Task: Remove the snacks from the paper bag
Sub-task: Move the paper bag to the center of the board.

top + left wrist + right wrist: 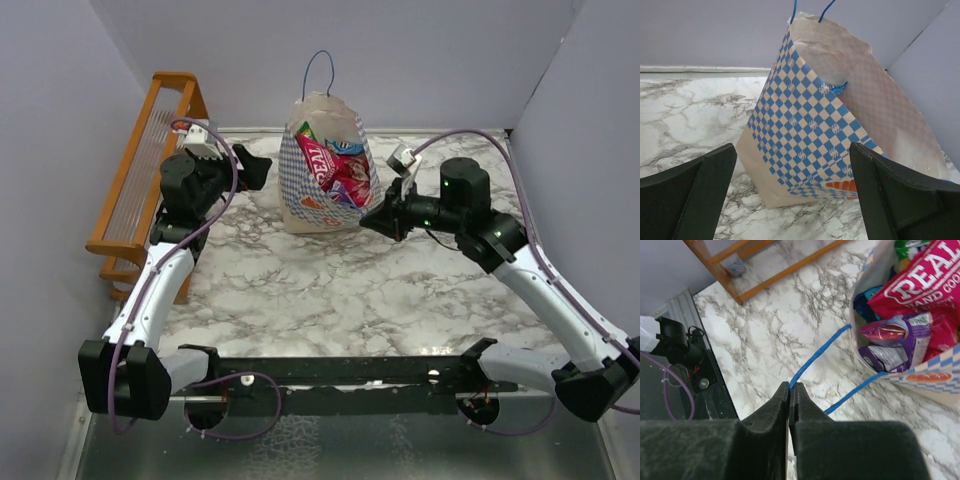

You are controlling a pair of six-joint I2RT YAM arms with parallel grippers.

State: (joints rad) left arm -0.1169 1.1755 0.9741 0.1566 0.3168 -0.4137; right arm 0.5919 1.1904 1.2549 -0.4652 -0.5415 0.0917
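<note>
The right gripper [790,386] is pinched fully closed on a loop of thin blue cord [817,356], one handle of the paper bag [940,382]. The cord runs up and to the right from the fingertips to the bag's rim. From this gripper the bag lies just ahead, its mouth gaping toward it. Inside sit the snacks: a big pink-red packet [925,285] on top, a purple one [900,335] nearest the rim, a blue one [865,305] behind it and a bit of green [905,247] at the far edge. In the overhead view the right arm reaches in high from the right, with its gripper [370,220] at the bag's near right corner. The bag [300,190] stands at the far middle of the marble table [350,290], leaning, with its long axis running from base up to the other handle. The left gripper [792,150] is spread wide and holds nothing. It faces the bag's blue-checked side wall [805,130] from near the wooden rack [140,180], close to the bag but not touching it. The right arm is nearer the opening, but it is occupied with the cord, so the left would probably have to come over the rim to reach the packets.
</note>
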